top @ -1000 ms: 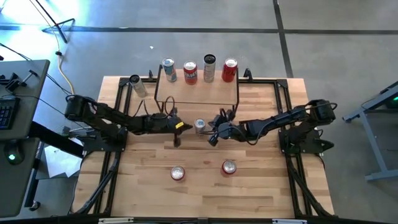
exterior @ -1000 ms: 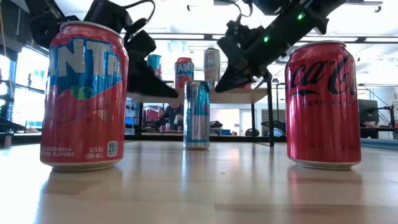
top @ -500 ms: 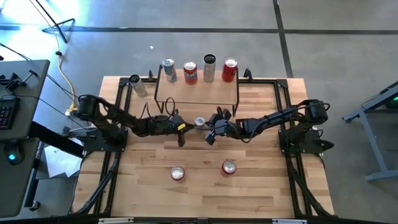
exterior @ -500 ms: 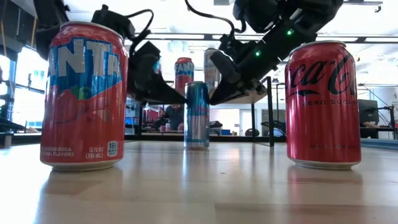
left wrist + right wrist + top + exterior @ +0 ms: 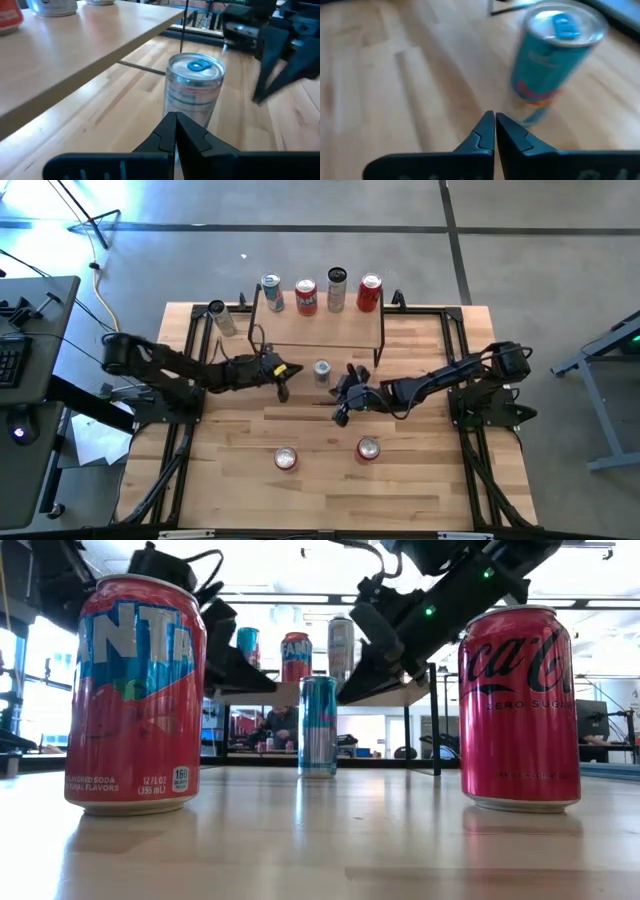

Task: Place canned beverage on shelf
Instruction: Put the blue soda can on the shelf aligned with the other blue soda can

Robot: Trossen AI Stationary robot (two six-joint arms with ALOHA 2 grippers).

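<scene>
A slim blue and silver can point(image 5: 321, 371) stands upright on its base on the wooden table, just in front of the shelf point(image 5: 318, 328), a light wooden top on black wire legs. My left gripper point(image 5: 283, 388) is shut, to the can's left, and its tips point(image 5: 175, 117) point at the can point(image 5: 195, 90) without touching it. My right gripper point(image 5: 339, 416) is shut, to the near right of the can point(image 5: 552, 65), and also clear of it. In the low view both grippers hang above the table on either side of the can point(image 5: 319, 727).
Several cans point(image 5: 336, 288) stand along the shelf's far edge. Another can point(image 5: 220, 318) stands left of the shelf. Two red cans stand near the table's front, a Fanta point(image 5: 135, 695) and a Coca-Cola point(image 5: 520, 705). Black frame rails point(image 5: 190, 360) run along both sides.
The slim can has slid a little toward the table's far edge and the shelf, staying upright. My left gripper came close to the can, then drew back toward the table's left and far side, rolling somewhat. My right gripper has backed off toward the near edge.
</scene>
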